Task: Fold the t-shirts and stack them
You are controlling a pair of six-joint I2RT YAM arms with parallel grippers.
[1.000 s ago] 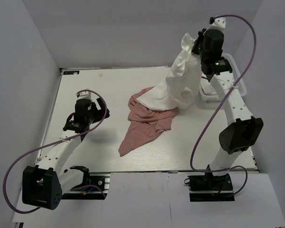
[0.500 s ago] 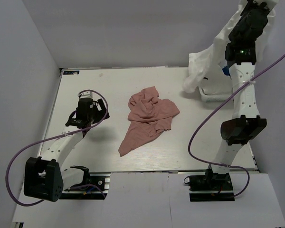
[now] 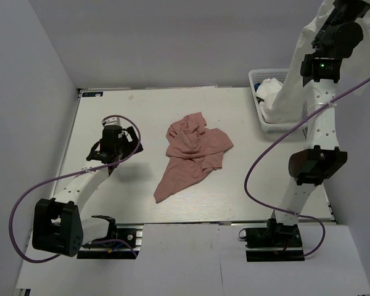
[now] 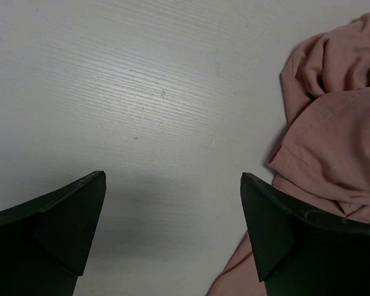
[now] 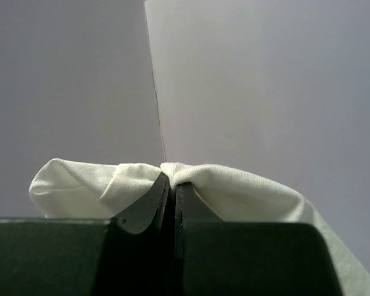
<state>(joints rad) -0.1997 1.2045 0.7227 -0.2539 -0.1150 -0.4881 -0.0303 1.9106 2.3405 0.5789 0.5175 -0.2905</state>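
Pink t-shirt (image 3: 194, 154), narrow end near-left

Readable text: none in any view.
pink t-shirt (image 3: 194, 154): no lettering legible (the cloth lies crumpled).
white t-shirt (image 3: 288, 92): no print legible.
basket (image 3: 259, 73): no label or brand legible.
table (image 3: 148, 105): no marking or number legible.

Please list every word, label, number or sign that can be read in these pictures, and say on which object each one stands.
No text can be read in any view.
The pink t-shirt lies crumpled on the table; no print shows.
The white t-shirt hangs from the right gripper; no print shows.
A small dark mark at the table's far left corner is too small to read.
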